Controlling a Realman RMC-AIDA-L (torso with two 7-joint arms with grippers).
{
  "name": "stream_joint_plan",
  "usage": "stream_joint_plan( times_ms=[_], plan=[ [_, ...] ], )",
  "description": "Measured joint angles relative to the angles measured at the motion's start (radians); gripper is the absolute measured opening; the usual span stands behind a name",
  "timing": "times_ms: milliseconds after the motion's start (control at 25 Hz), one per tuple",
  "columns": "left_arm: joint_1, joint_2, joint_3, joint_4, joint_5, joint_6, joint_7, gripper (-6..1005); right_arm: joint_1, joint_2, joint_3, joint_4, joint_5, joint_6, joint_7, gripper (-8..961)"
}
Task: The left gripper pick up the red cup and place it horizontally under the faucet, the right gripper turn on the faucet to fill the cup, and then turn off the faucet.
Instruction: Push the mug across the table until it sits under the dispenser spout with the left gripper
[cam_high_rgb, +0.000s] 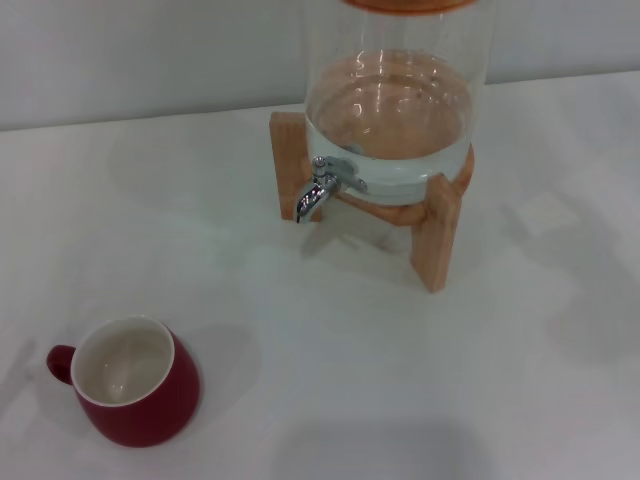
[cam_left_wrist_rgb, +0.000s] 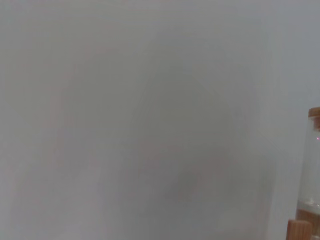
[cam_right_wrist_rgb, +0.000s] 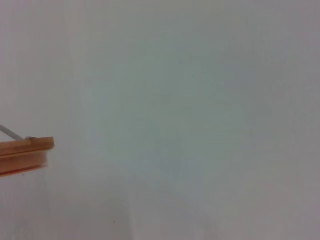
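Observation:
The red cup (cam_high_rgb: 135, 383) stands upright on the white table at the near left in the head view, cream inside showing, its small handle pointing left. The chrome faucet (cam_high_rgb: 318, 187) sticks out from the front of a glass dispenser (cam_high_rgb: 395, 100) at the back centre, spout curved down over bare table, well apart from the cup. Neither gripper shows in any view. The left wrist view holds only a pale wall and an edge of the dispenser (cam_left_wrist_rgb: 314, 170). The right wrist view shows the dispenser's wooden lid (cam_right_wrist_rgb: 25, 152) against the wall.
The dispenser, holding water low in its glass, rests on a wooden stand (cam_high_rgb: 438, 235) with legs reaching toward the front. The white table (cam_high_rgb: 330, 360) spreads wide between cup and stand. A pale wall rises behind.

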Motion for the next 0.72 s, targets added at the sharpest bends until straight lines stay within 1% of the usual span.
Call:
stream_joint_plan(
  times_ms=[240, 720],
  plan=[
    [0.018, -0.001, 0.001, -0.014, -0.001, -0.021, 0.000, 766, 0.008, -0.001, 0.002, 0.001, 0.001, -0.009, 0.000, 719],
    [0.003, 0.004, 0.001, -0.099, 0.008, -0.004, 0.078, 766, 0.009, 0.000, 0.013, 0.000, 0.010, -0.010, 0.000, 719]
  ],
)
